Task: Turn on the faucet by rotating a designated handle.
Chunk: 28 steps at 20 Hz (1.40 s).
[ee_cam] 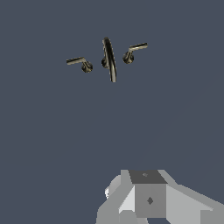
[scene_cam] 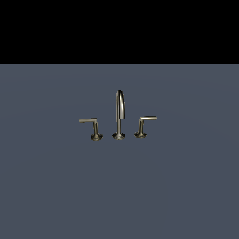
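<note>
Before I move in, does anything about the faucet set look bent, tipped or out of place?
Nothing stands out. The spout stands upright between both levers, the designated handle and its twin, each on its base, bars pointing outward.

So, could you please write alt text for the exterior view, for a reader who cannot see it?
A small brass-coloured faucet stands on a flat grey-blue surface under a black band: a tall arched spout between two short lever handles. The designated handle is on the exterior view's right, its twin left-hand handle opposite. No arm appears in this view.

The brass faucet [scene_cam: 120,114] stands upright on the grey surface, its designated handle [scene_cam: 144,125] pointing toward the exterior view's right.
</note>
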Each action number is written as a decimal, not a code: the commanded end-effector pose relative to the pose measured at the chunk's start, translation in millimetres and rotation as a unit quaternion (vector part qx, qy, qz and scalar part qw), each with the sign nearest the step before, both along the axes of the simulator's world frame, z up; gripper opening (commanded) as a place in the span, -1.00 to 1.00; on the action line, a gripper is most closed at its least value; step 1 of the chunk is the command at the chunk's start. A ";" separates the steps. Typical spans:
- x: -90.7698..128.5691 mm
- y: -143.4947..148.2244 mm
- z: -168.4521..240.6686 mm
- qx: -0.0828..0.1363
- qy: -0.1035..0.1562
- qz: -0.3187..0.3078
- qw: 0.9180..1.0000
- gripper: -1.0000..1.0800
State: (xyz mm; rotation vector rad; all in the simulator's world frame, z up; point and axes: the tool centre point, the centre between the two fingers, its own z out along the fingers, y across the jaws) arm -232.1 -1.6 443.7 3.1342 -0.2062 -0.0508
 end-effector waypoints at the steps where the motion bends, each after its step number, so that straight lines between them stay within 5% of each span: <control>1: 10.4 3.8 -12.3 0.000 0.000 -0.023 1.000 -1.00; 14: 89.2 15.8 -96.9 -0.001 -0.003 -0.181 0.984 -1.00; 28: 174.1 -0.7 -185.6 -0.003 -0.006 -0.342 0.940 -1.00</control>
